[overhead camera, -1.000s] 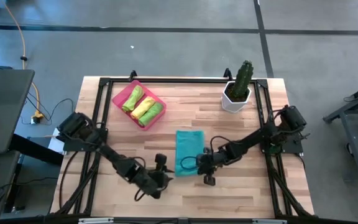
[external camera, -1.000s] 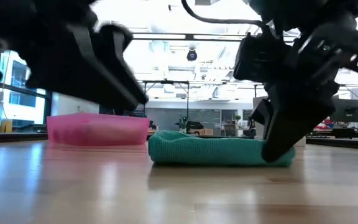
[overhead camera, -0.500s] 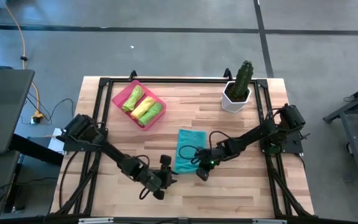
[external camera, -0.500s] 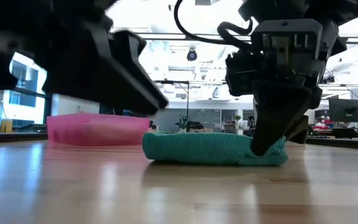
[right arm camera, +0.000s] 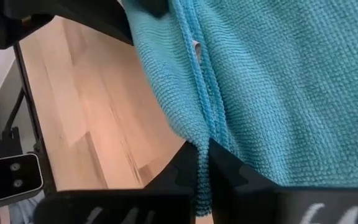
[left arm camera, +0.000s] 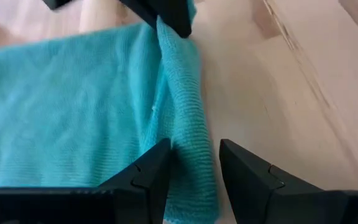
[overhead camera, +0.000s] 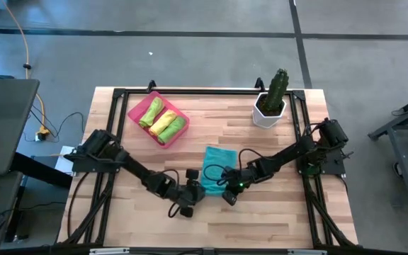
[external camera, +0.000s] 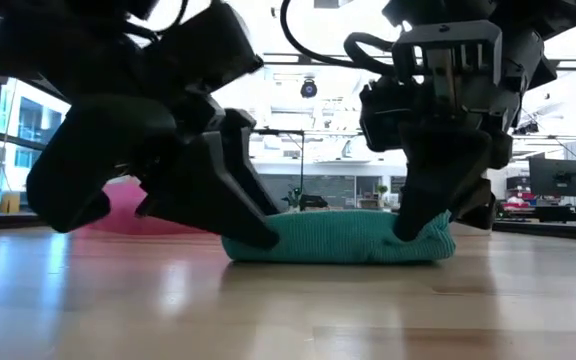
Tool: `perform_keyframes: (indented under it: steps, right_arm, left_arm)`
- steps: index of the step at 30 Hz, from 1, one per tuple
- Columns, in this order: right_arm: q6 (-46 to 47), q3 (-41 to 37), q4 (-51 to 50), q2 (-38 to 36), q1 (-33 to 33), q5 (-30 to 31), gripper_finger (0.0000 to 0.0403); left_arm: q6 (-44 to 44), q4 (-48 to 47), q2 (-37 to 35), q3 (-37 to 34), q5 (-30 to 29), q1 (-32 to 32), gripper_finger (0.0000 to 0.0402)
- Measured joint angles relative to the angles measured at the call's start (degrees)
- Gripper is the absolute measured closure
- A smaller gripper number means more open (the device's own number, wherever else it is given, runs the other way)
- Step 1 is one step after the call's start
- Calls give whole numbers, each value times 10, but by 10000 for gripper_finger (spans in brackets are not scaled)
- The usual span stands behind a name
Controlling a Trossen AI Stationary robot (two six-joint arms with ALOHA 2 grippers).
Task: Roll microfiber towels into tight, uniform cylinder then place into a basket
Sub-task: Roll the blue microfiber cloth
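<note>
Teal towel (overhead camera: 215, 172): right end effector (overhead camera: 227, 196) pinches its near edge; left end effector (overhead camera: 192, 200) straddles it, parted.

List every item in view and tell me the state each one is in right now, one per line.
Teal towel: lying on the table, near edge folded over, not yet a full roll.
Left gripper: jaws open, straddling the towel's folded edge.
Right gripper: jaws shut on the towel's edge.
Pink basket: on the table, holding three rolled towels, one yellow, two green.
Cactus pot: upright, at the far right of the table.
</note>
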Motion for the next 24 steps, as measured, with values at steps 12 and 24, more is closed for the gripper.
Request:
perform_keyframes:
  steps: [12, 24]
  right_arm:
    - [-68, 0, 2, 0, 9, 6, 363]
    - [-414, 1, 13, -31, 34, -25, 283]
  left_arm:
    - [-259, -16, -3, 1, 214, 69, 338]
    - [-544, -24, -2, 2, 324, 69, 387]
